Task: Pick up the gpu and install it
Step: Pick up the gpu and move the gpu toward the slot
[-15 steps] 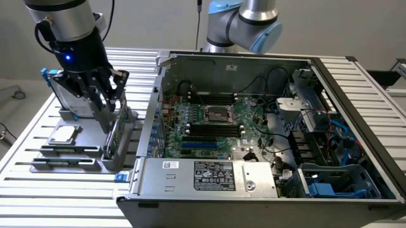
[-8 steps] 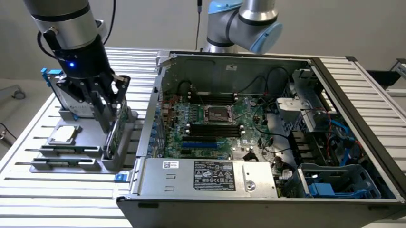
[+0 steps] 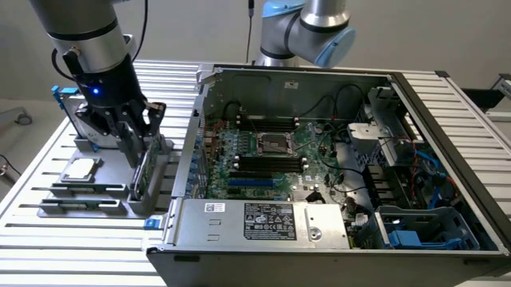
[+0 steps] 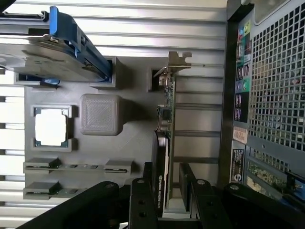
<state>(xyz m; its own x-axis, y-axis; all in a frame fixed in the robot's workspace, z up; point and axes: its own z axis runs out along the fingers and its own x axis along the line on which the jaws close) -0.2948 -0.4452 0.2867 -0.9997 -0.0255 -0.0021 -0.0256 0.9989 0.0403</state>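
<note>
I am hovering the gripper (image 4: pixel 167 191) right over the gpu (image 4: pixel 167 109). The card is standing on its thin edge in a slot of the gray tray (image 4: pixel 136 143), just beside the case (image 4: pixel 276 71) and not in it yet. The fingers (image 4: pixel 142 200) are standing partly open, one on each side of the card, and they are not squeezing anything. I cannot tell if one of them is brushing the black cover. To do this grab well, I think I should be centering the card between the fingers, so that both sides are meeting it at the same time and nothing is tipping it over in its slot. I am aiming for the black cover end, since I am guessing it is the sturdy part. The bare green board looks like it is carrying small bits that a hard pinch could hurt. I am also staying away from the silver bracket (image 4: pixel 178 59) at the far end. I am trying to keep the fingers flat and square to the card — a crooked grip could be twisting it against the slot walls. The chip (image 4: pixel 50 130) and the drive (image 4: pixel 52 52) are sitting well apart on the same tray, so I am not worrying about bumping them.
</note>
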